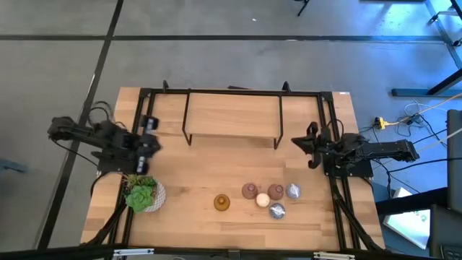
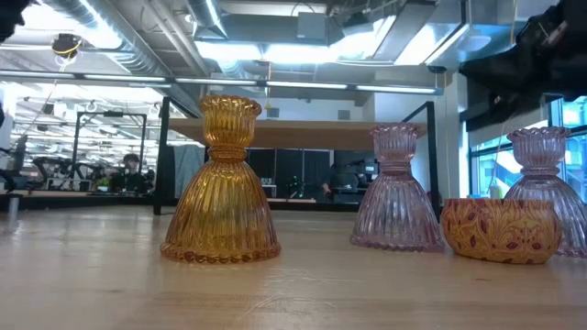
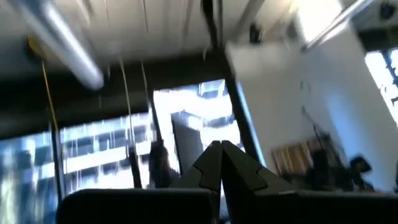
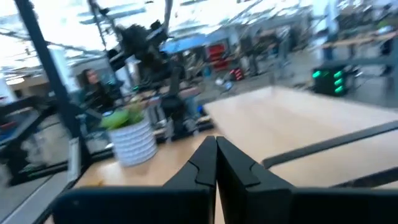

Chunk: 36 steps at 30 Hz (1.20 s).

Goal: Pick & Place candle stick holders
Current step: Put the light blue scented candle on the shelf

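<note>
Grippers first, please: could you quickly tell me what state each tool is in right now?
Left tool: closed, holding nothing, at the table's left edge.
Right tool: closed, holding nothing, at the table's right edge.

Counted on the wooden table [image 1: 202, 119]: six candle stick holders in all. Of these, one amber-gold holder [image 1: 221, 202], one pinkish holder [image 1: 250, 191], one cream-white holder [image 1: 263, 199], one reddish-brown holder [image 1: 276, 191], and two silvery clear glass holders, the first [image 1: 292, 191] and the second [image 1: 277, 210]; total by colour comes to six on recount from above. Only four of them visible from table height. One green succulent [image 1: 140, 192] in one white pot [image 1: 154, 201]. One black metal frame shelf [image 1: 232, 115]. Two robot arms, each with one gripper: left gripper [image 1: 149, 133], right gripper [image 1: 312, 146].
</note>
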Motion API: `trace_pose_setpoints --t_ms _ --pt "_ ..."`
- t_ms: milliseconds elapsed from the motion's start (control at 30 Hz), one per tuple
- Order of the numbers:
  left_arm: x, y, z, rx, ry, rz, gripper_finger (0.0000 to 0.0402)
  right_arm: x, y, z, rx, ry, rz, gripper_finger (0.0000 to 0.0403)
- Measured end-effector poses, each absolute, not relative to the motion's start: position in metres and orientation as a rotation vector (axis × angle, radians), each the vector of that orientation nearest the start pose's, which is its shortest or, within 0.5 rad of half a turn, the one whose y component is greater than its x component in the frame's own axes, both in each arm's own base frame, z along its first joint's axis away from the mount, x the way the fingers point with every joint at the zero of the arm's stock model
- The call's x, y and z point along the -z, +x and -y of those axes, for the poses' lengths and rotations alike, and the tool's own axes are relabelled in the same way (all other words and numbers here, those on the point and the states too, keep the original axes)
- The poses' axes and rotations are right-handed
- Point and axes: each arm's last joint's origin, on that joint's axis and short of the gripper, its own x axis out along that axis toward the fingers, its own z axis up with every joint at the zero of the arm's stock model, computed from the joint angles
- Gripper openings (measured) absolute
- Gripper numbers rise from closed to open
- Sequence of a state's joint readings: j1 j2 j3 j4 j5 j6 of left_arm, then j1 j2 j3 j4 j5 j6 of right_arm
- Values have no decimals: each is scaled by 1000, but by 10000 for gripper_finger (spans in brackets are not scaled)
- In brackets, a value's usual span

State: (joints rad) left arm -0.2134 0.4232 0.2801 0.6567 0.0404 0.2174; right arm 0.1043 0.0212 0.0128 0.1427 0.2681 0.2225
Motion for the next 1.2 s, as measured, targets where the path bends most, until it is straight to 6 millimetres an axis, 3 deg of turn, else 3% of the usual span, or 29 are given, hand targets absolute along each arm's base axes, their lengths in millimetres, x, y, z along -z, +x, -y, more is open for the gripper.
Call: trace_pose_setpoints --t_ms 100,300,533,700,900,1033,1200 --pt "-282 136 28 142 65 358 2 -181 96 -2 172 237 166 5" --pt "-295 187 41 86 -64 215 2 -181 96 -2 167 238 167 5" --pt "-316 238 98 270 -76 21 2 -182 96 -3 124 276 171 5" --pt "-328 247 147 407 -74 -122 2 -183 96 -3 106 278 178 5" --pt "-304 252 185 439 -167 -283 2 -188 95 -3 104 255 226 5" --pt "-279 256 197 344 -271 -416 2 -189 95 -3 105 237 235 5" --pt "-263 266 196 234 -357 -466 2 -189 95 -3 100 276 239 5"
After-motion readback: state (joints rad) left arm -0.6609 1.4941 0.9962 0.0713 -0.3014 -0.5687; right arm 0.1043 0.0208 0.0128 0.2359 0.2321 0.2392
